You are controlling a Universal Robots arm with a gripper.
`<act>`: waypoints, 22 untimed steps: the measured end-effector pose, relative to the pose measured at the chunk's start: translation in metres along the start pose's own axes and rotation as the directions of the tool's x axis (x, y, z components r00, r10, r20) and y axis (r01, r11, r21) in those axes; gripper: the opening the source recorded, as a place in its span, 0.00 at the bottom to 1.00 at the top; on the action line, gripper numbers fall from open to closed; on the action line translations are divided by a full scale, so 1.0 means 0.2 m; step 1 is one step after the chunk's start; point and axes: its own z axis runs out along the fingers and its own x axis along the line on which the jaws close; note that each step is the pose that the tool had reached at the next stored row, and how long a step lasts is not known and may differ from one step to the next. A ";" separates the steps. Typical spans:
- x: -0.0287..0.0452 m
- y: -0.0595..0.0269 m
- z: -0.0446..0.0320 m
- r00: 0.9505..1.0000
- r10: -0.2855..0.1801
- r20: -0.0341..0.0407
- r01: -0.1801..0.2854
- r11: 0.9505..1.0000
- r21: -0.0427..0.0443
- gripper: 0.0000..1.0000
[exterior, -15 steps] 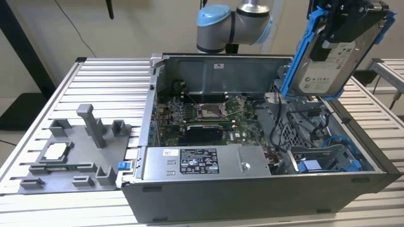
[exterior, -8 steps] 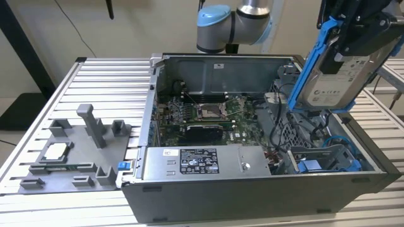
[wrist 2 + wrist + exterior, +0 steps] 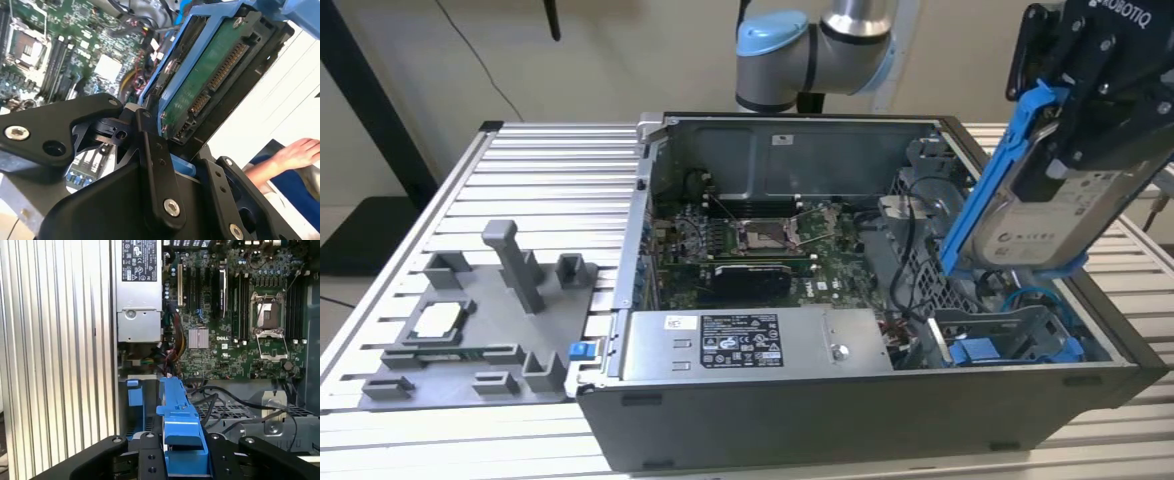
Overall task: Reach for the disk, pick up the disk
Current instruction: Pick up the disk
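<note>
The disk (image 3: 210, 75) is clamped by its blue frame in the gripper (image 3: 165, 150), its green underside seen in the second wrist view. Its labelled face (image 3: 1047, 215) is seen from outside, tilted above the open computer case (image 3: 854, 400), partly cut off.

1. A big open computer case (image 3: 854, 300) sits on a bench (image 3: 520, 180) made of silver bars.
2. The robot arm (image 3: 814, 50) stands behind the case.
3. The gripper (image 3: 1087, 130) is up high at the exterior view's right, above the case.
4. Its black jaws are closed on the disk (image 3: 1047, 215), holding it in the air.
5. The disk is tilted, almost standing up. It is silver with a blue frame along its edge.
6. Below the disk, a blue bracket (image 3: 1001, 350) sits inside the case.
7. A grey tray (image 3: 480, 330) lies on the bench at the exterior view's left.
8. A small square chip (image 3: 438, 320) rests on the tray.
</note>
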 end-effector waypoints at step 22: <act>0.191 -0.031 0.140 0.999 0.000 -0.041 0.000 1.000 0.002 0.00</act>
